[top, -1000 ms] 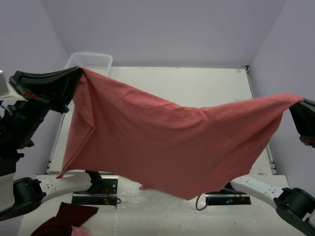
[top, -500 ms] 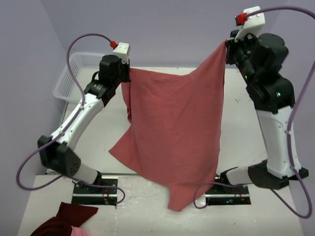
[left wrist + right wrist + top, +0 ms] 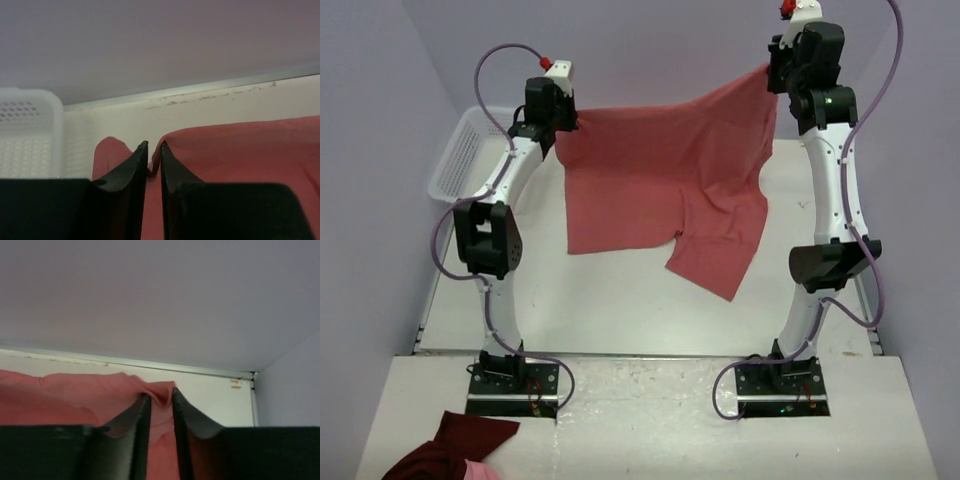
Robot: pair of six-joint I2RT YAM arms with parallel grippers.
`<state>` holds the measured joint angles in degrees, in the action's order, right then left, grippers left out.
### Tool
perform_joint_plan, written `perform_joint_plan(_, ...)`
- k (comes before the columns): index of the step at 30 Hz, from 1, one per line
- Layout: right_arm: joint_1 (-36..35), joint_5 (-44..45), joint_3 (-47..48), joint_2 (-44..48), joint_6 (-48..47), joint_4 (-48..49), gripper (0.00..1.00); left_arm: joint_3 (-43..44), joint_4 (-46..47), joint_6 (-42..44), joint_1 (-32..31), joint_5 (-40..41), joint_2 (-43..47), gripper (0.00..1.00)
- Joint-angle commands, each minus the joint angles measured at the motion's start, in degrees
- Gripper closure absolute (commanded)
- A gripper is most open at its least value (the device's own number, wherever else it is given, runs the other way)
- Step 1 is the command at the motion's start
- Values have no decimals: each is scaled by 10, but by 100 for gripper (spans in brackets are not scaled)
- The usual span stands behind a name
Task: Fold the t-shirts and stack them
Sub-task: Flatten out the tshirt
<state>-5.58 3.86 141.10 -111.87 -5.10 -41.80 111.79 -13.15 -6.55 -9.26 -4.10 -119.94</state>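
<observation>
Both arms have swung forward and now stretch out over the far half of the desk (image 3: 620, 310), where a second ago they were drawn back and wide apart with the t-shirt (image 3: 650, 185) pulled taut between them, close under the overhead camera. Half a second ago the cloth hung tall, its hem dangling down by the arm bases; now the lower part lies on the desk in the middle, well clear of the near edge. The left hand (image 3: 568, 122) is well above the desk, just beside the white basket (image 3: 460, 160), clenched on one corner of the shirt, and its wrist view shows cloth bunched to either side of the closed fingers. The right hand (image 3: 772, 80) rides higher, so that side of the shirt slopes up off the desk. Its wrist view shows red cloth pinched between the fingers, so I take it as gripping that corner, though with a slightly wider gap than the left. To my eye this is the laying-out step: the shirt is coming down to be spread before any fold. It isn't flat yet, as both held corners are in the air and a rumpled flap sticks out at the lower right. Nothing is folded or stacked. The maroon bundle (image 3: 450, 455) at the near left corner sits as it did before.
</observation>
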Motion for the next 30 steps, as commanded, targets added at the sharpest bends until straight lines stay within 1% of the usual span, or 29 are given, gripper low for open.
perform_joint_plan(1, 2, -19, 39, -26, -4, 53, 69, 102, 10, 15, 13, -12, -82, 81)
perform_joint_plan(2, 3, -14, 44, -38, -3, 52, 60, 122, -4, 14, 13, -3, -99, 76)
perform_joint_plan(3, 3, -2, 58, -59, 1, 46, 54, 134, -5, 11, 14, 6, -112, 68)
perform_joint_plan(4, 3, 7, 69, -66, 5, 30, 47, 140, 0, 9, 14, 4, -119, 56)
perform_joint_plan(5, 2, 10, 66, -66, 8, 27, 19, 134, 14, 8, 14, 3, -114, 34)
perform_joint_plan(6, 0, 16, 58, -51, 11, 26, 12, 117, 30, 6, 13, 14, -102, 22)
perform_joint_plan(7, -1, 38, 48, -40, 18, 25, 11, 71, 50, 0, 12, 22, -64, 0)
perform_joint_plan(8, -2, 45, 27, -25, 25, 21, 11, 52, 82, -11, 10, 27, -44, 0)
perform_joint_plan(10, -3, 56, -3, 35, 40, 4, 11, 34, 82, -23, 8, 38, 3, 0)
perform_joint_plan(11, -3, 67, -41, 59, 72, -4, 11, 38, 60, -32, 7, 38, 15, 0)
perform_joint_plan(12, -3, 67, -62, 82, 87, -18, 12, 43, 34, -39, 4, 62, 26, 0)
perform_joint_plan(13, -2, 68, -85, 129, 131, -52, 12, 47, -14, -58, 1, 73, 50, 0)
perform_joint_plan(15, -2, 57, -188, 177, 177, -79, 13, 21, -46, -72, -17, 101, 82, 0)
perform_joint_plan(16, -2, 42, -245, 237, 214, -69, 14, -41, -53, -79, -29, 125, 128, 0)
perform_joint_plan(17, -2, 20, -364, 269, 236, -54, 16, -76, -61, -87, -60, 153, 152, 0)
perform_joint_plan(18, -2, 0, -419, 296, 253, -23, 22, -115, -64, -94, -76, 191, 176, 0)
perform_joint_plan(19, -2, -16, -476, 322, 279, -1, 24, -194, -66, -117, -93, 208, 223, 0)
perform_joint_plan(20, -2, -35, -578, 364, 292, 16, 25, -231, -68, -137, -122, 217, 243, 0)
perform_joint_plan(21, -2, -35, -619, 380, 306, 38, 27, -270, -67, -156, -131, 208, 263, 1)
perform_joint_plan(22, -2, -35, -657, 392, 330, 46, 36, -338, -69, -195, -139, 206, 296, 6)
perform_joint_plan(23, -3, -58, -723, 408, 337, 55, 40, -366, -69, -211, -148, 186, 310, 12)
perform_joint_plan(24, -4, -60, -748, 411, 345, 60, 43, -414, -67, -221, -150, 181, 333, 17)
perform_joint_plan(25, -7, -66, -797, 414, 353, 65, 46, -431, -77, -232, -154, 180, 342, 20)
perform_joint_plan(28, -24, -57, -871, 429, 370, 77, 51, -485, -89, -241, -159, 189, 380, 21)
perform_joint_plan(30, -34, -40, -899, 442, 376, 85, 52, -512, -94, -241, -159, 199, 408, 21)
